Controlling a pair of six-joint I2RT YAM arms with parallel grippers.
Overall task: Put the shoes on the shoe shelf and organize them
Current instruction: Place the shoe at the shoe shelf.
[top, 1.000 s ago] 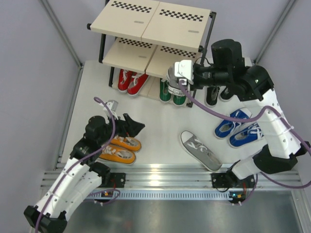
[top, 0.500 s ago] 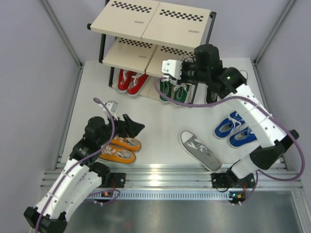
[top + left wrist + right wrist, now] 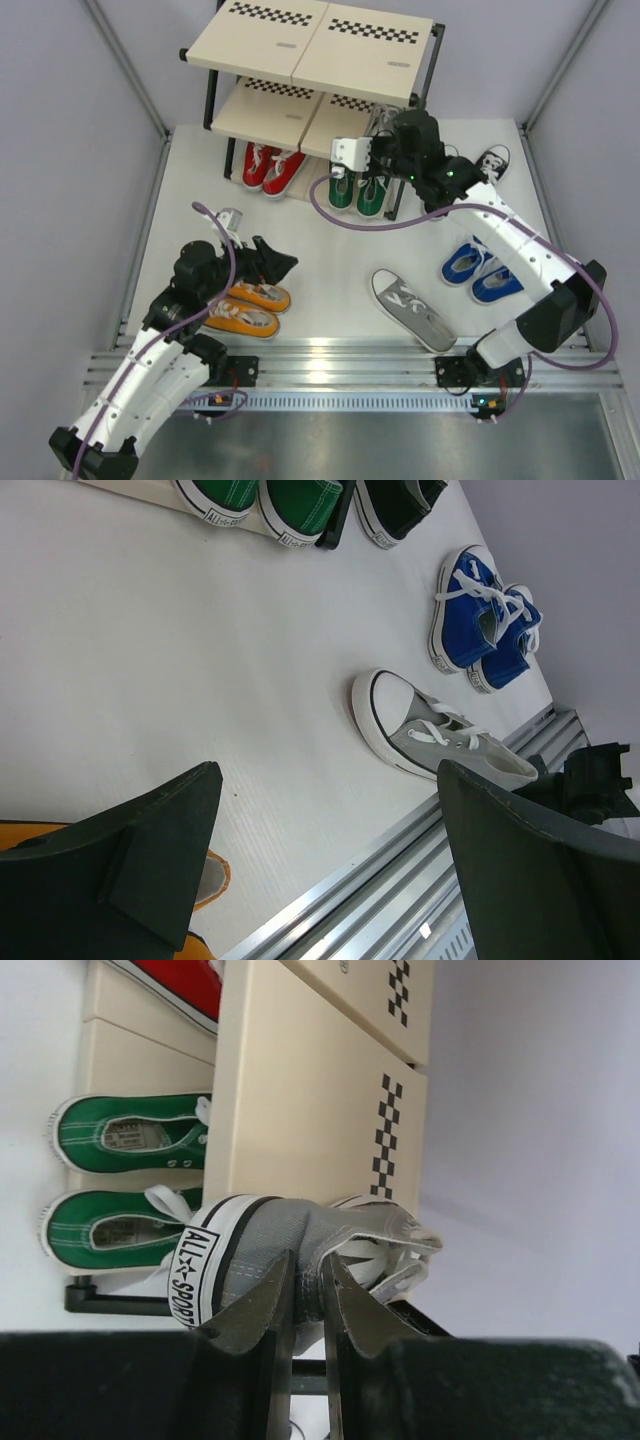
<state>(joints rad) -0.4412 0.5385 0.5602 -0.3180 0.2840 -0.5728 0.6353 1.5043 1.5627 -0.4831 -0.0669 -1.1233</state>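
My right claw (image 3: 305,1290), clamped on the grey shoe (image 3: 255,1245) by its heel, holds it at the middle tier of the shoe shelf (image 3: 300,1100), at the table's 12 o'clock. Placement step; the next move likely calls for levelling the shoe, sliding it inward, then letting go.

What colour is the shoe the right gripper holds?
Grey, white-soled shoe in the right gripper; best in right wrist view.

We see matt canvas on the grey sneaker (image 3: 270,1228), glossy rubber on its heel band; shelf panels (image 3: 300,1080) look like smooth pale wood, and the rail (image 3: 340,365) at 6 o'clock is shiny ribbed metal.
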